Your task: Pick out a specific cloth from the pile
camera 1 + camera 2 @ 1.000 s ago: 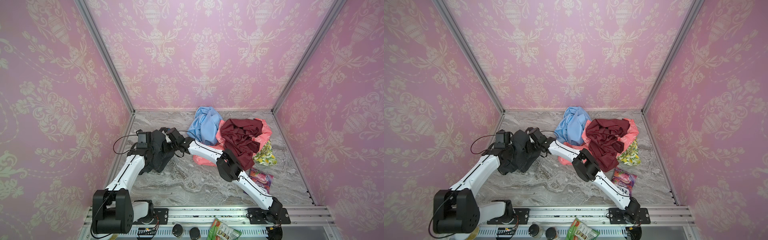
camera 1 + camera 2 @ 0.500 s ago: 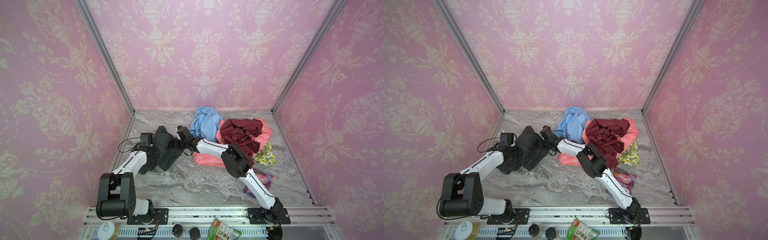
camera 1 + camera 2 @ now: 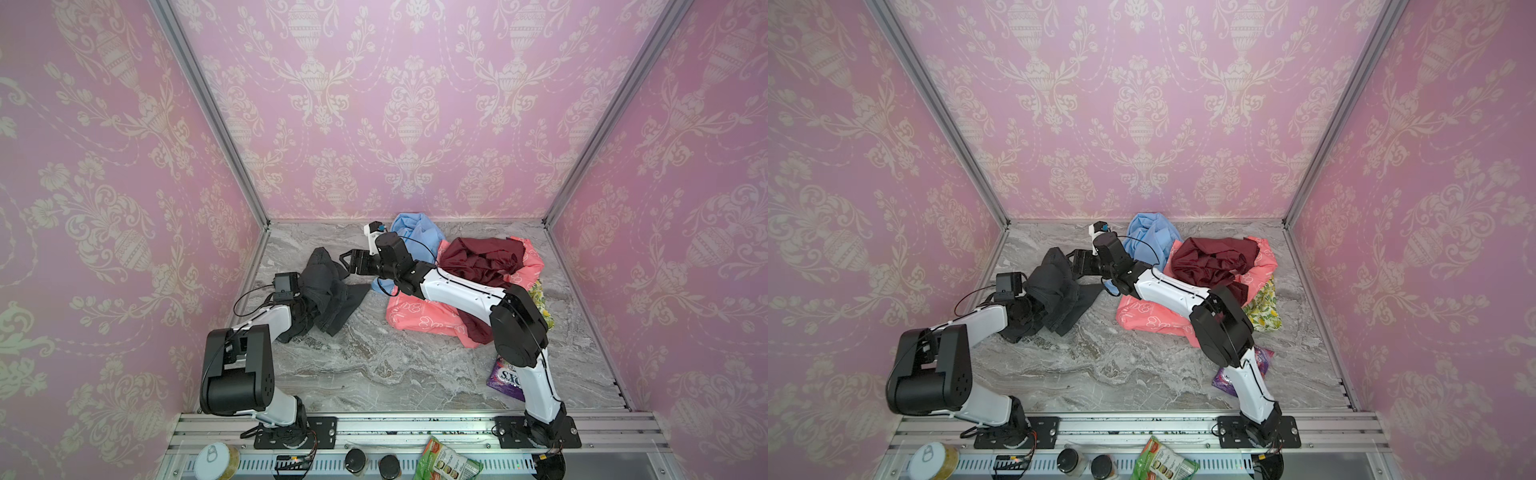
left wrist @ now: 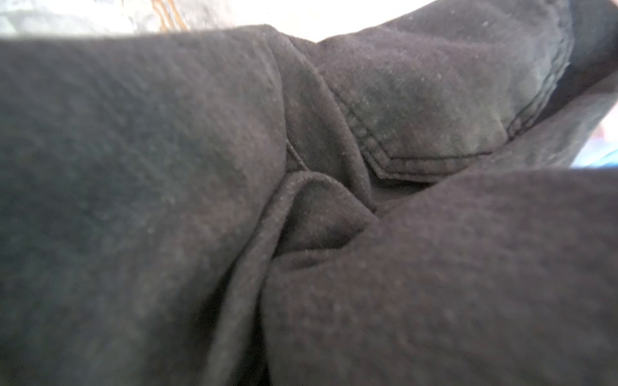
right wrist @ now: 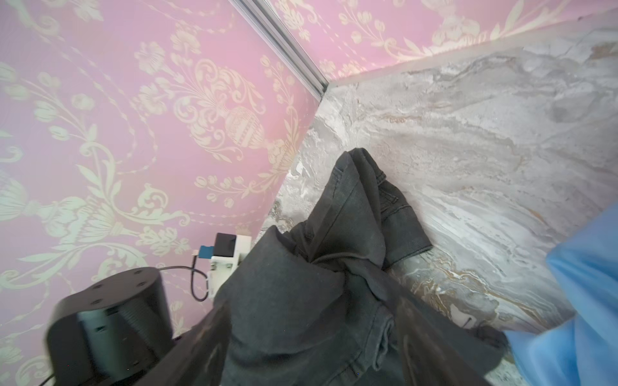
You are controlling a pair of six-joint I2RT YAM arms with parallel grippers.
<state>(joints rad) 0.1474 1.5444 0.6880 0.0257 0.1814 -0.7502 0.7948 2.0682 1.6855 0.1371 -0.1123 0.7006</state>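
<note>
The cloth (image 3: 328,291) is seen heaped on the left of the marble table (image 3: 374,365), at mid-depth. It is bunched against the left arm's wrist and set apart from the pile (image 3: 478,266) at the far right, though its right corner lies just beside the light blue cloth (image 3: 415,237). The left gripper is buried under the folds. It is closed, and the fabric gathered to one point suggests that it is clamped on the cloth. The right gripper (image 3: 348,262) is held just right of the cloth, jaws apart, with nothing between them.

A slip is to be feared, since the garment is judged to be carried by one hidden pinch. The left wrist view is filled with fabric, so a loosening grip could go unnoticed. The right arm (image 3: 457,291) is laid across the pile, and the coral-pink cloth (image 3: 415,311) could be dragged along when that arm is drawn back.
</note>
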